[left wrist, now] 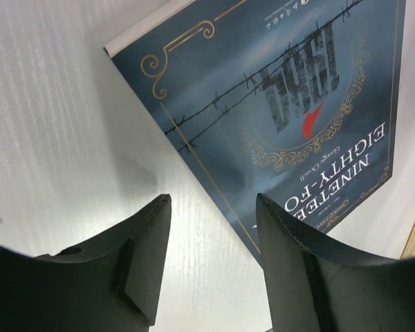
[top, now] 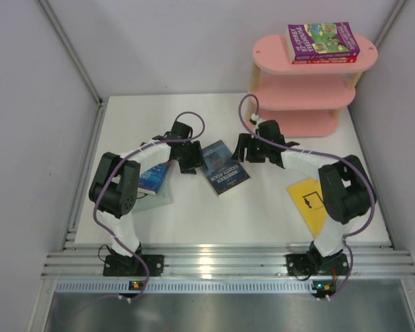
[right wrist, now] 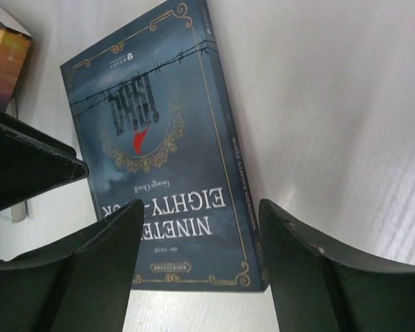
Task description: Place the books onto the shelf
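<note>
- The navy book (top: 225, 167), titled "Nineteen Eighty-Four", is found lying flat on the table (top: 263, 221) with its cover up. It is placed between the two grippers and well apart from the shelf (top: 270, 57).
- The shelf is stood at the far right of the table, against the back wall.
- The left gripper (left wrist: 211, 256) is seen with its jaws parted. Bare table and part of the navy book show in the gap and nothing is held. The navy book's near corner is located just beside one finger (left wrist: 297, 270).
- The right gripper (right wrist: 200, 270) is likewise parted, and nothing is clamped. It is poised over the navy book's lower edge, with that edge seen between the fingers (right wrist: 90, 277). Whether the cover is touched cannot be told.
- On the shelf's top board a purple book (top: 323, 40) is stacked on a red book (top: 332, 61).
- A yellow book (top: 306, 200) is noted on the table at the right, partly hidden under the right arm.
- A blue-orange book (top: 154, 178) is laid over a pale book (top: 159, 199) at the left. Both are partly covered by the left arm.
</note>
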Controlling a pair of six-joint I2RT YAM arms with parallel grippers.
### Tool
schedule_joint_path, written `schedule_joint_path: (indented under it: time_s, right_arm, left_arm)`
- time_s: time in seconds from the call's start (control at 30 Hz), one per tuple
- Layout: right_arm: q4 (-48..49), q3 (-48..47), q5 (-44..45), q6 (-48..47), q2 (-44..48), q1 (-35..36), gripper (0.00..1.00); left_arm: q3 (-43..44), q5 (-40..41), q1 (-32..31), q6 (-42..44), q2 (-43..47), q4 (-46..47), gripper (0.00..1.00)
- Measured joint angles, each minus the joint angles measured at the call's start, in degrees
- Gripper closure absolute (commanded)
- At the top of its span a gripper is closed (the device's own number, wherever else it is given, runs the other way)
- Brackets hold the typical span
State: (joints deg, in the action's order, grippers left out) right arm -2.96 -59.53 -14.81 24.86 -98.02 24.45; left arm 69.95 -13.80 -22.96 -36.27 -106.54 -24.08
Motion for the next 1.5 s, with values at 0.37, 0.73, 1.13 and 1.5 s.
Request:
schedule_joint_path:
  time_s: [0.37,0.73,1.13,1.5]
  right_arm:
    - [6.9,0.4,-2.2,0.3,-8.3,0.8,0.37]
    - [12.5,15.3,-0.6,6.2,2.5,5.4,0.32]
    - [15.5,12.8,-4.7,10.4,-0.8,1.2,0.16]
    - [16.9,9.8,-8.3,13.8,-4.3,0.9,0.16]
  left_arm:
    - [-1.4,-2.9,0.8,-1.6,-2.1,3.9,0.48]
    - [-2.1,-6.7,1.7,1.0,-2.8,5.3,0.81]
    - [-1.8,-19.3,6.5,2.8,-6.5,7.0,1.00]
    - [-1.6,-25.1,8.6,3.5,-8.8,8.0,1.00]
